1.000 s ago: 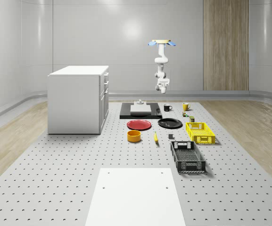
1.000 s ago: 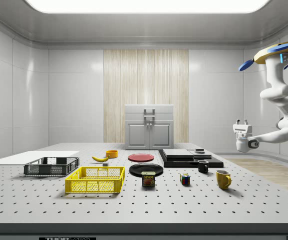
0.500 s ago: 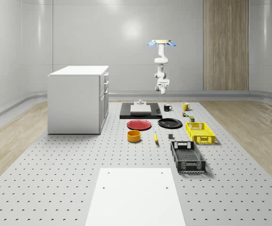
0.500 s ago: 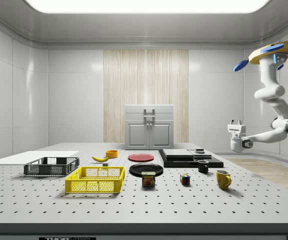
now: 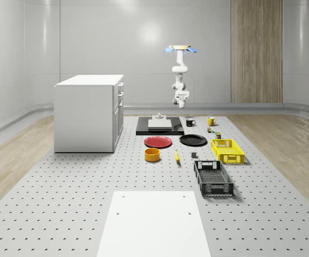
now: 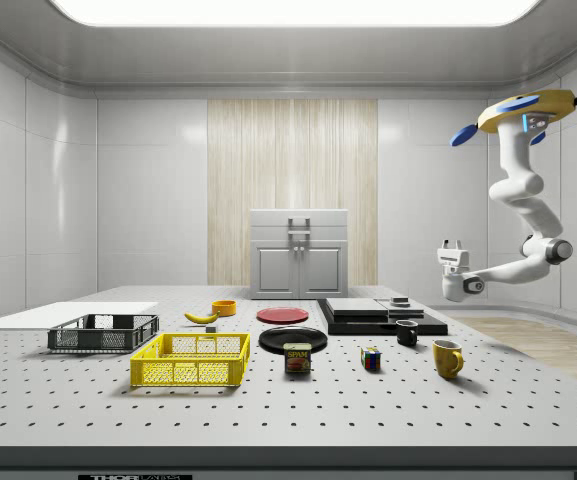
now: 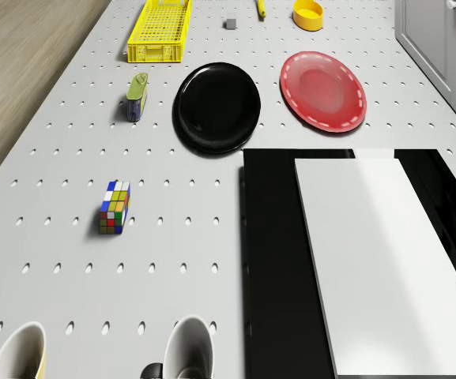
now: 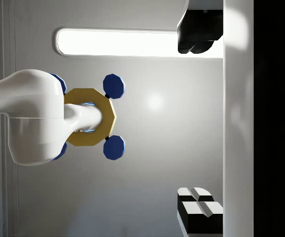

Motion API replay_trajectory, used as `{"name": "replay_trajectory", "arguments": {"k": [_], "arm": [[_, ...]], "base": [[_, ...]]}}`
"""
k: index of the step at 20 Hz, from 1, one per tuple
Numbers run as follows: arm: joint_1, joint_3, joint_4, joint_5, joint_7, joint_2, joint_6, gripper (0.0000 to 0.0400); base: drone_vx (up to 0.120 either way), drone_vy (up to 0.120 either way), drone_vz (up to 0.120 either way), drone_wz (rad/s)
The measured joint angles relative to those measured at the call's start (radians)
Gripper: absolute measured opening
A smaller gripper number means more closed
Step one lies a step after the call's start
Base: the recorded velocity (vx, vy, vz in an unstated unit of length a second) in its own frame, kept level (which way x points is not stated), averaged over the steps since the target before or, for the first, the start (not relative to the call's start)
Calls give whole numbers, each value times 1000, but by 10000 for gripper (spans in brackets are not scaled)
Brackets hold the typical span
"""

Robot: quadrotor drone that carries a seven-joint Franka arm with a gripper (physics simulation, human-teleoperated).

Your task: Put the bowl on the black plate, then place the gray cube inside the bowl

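Observation:
The orange bowl (image 5: 152, 155) (image 7: 308, 13) stands on the table near the red plate. The black plate (image 5: 193, 140) (image 7: 216, 106) lies bare to its right in the whole-scene view. A small gray cube (image 5: 194, 156) (image 7: 230, 24) sits in front of the black plate, beside the yellow basket. The drone (image 5: 181, 49) (image 6: 528, 105) hovers high over the table's far end, above the mugs. My gripper (image 6: 452, 243) (image 5: 181, 99) hangs in the air with its fingers pointing up, open and holding nothing, far from bowl and cube. In the wrist view the fingers (image 8: 199, 210) stand wide apart.
A red plate (image 5: 158, 142), banana (image 5: 176, 156), yellow basket (image 5: 227, 150) and black basket (image 5: 213, 178) lie mid-table. A black slab (image 5: 143, 130) with a white block, two mugs, a Rubik's cube (image 7: 114, 207) and a can (image 7: 137, 96) sit at the far end. A cabinet (image 5: 90, 112) stands left.
The drone and arm have shifted toward the side view's left, over the table's far end, and the gripper has stayed at about the same height. The table's things have not moved.

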Motion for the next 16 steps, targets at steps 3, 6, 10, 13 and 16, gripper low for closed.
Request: {"name": "replay_trajectory", "arguments": {"k": [3,6,10,13,16], "arm": [[-2,6,-2,-8,1,-2,2,400],[-5,15,-3,-21,3,-3,5,400],[-12,38,-7,-53,7,-6,8,400],[-21,68,-11,-95,12,-8,11,400],[-36,117,-20,-165,22,-11,14,400]], "base": [[120,-120,0,0],[120,-120,0,0],[120,-120,0,0],[120,-120,0,0],[120,-120,0,0]]}}
